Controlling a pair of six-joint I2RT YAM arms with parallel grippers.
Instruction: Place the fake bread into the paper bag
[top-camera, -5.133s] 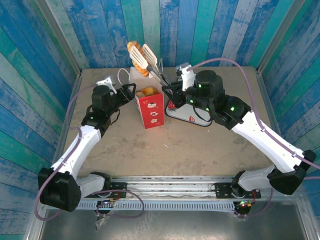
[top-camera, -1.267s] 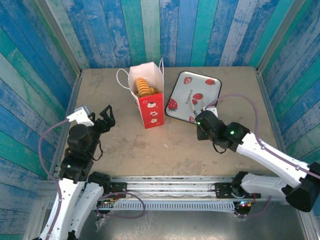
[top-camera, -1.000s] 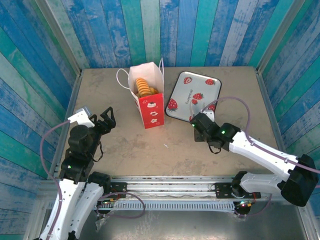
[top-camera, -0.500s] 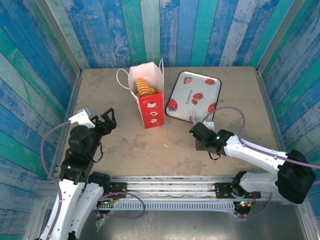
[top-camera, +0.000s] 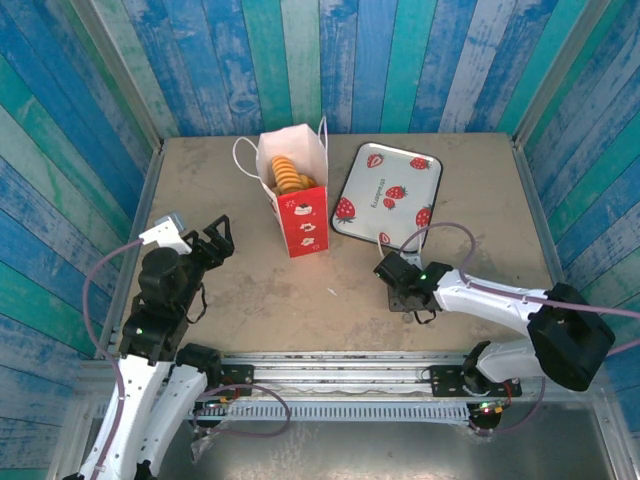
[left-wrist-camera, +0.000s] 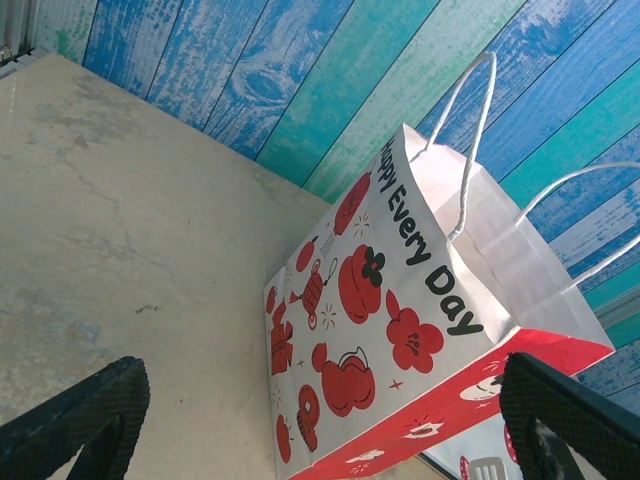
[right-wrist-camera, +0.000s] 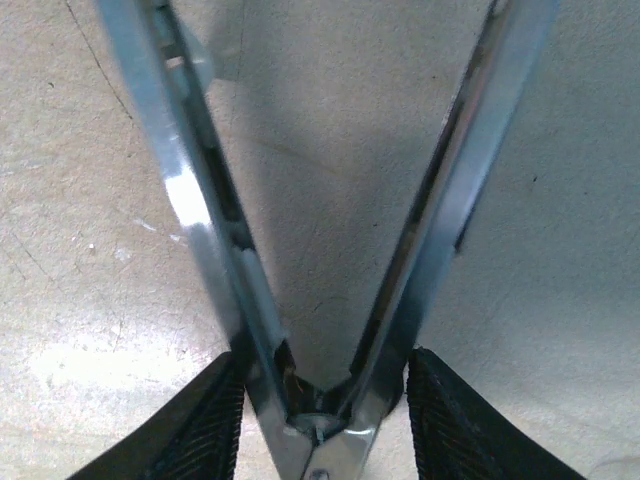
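Toward the table's (top-camera: 250, 290) near edge, the right gripper (top-camera: 403, 290), releasing empty tongs (right-wrist-camera: 200, 230), had withdrawn from the filled paper bag (top-camera: 302, 220), left gripper (top-camera: 214, 240) spread; loading appeared complete.

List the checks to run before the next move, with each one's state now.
1. The paper bag stands upright: ok.
2. The fake bread is inside the bag: ok.
3. The tray carries no bread: ok.
4. The left gripper is open, apart from the bag: ok.
5. The right gripper is opening around the tongs near their hinge: ok.
6. The tongs rest on the table: cannot tell.
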